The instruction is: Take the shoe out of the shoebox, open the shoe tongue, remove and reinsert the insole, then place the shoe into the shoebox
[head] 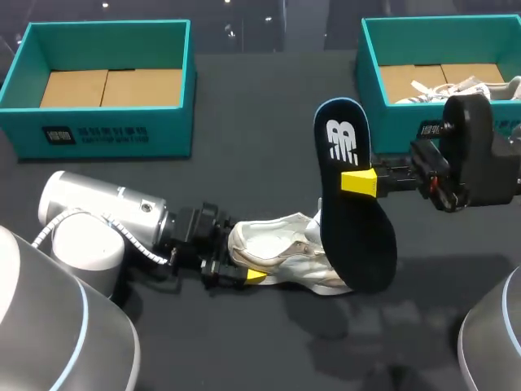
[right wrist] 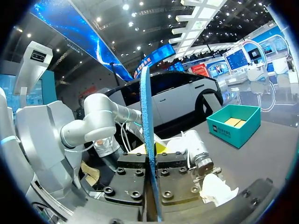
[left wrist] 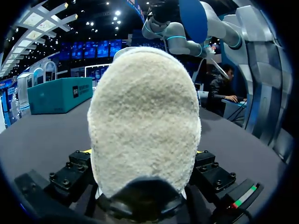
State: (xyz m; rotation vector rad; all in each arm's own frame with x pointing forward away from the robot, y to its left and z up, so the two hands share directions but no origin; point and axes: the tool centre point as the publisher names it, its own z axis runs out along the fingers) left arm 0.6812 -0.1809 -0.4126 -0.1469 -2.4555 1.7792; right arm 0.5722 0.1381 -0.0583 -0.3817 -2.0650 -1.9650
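left shoebox (head: 106, 130): teal, standing well behind and to the left of the shoe (head: 285, 252), showing its cardboard floor.
left claw (head: 244, 262): you have it clamped on the shoe's heel, a finger on each side. Your left wrist view is filled by the fleecy heel (left wrist: 145, 121).
shoe: white, lying on the dark tabletop (head: 244, 342), toe pointing to the right.
insole (head: 354, 220): dark blue, held on end over the shoe's toe end. You cannot tell whether its lower end touches the shoe.
right claw (head: 362, 181): closed on the insole's edge, up and to the right of the shoe.
right shoebox (head: 391, 122): teal, behind and to the right of the shoe, holding a second white shoe (head: 456, 85).
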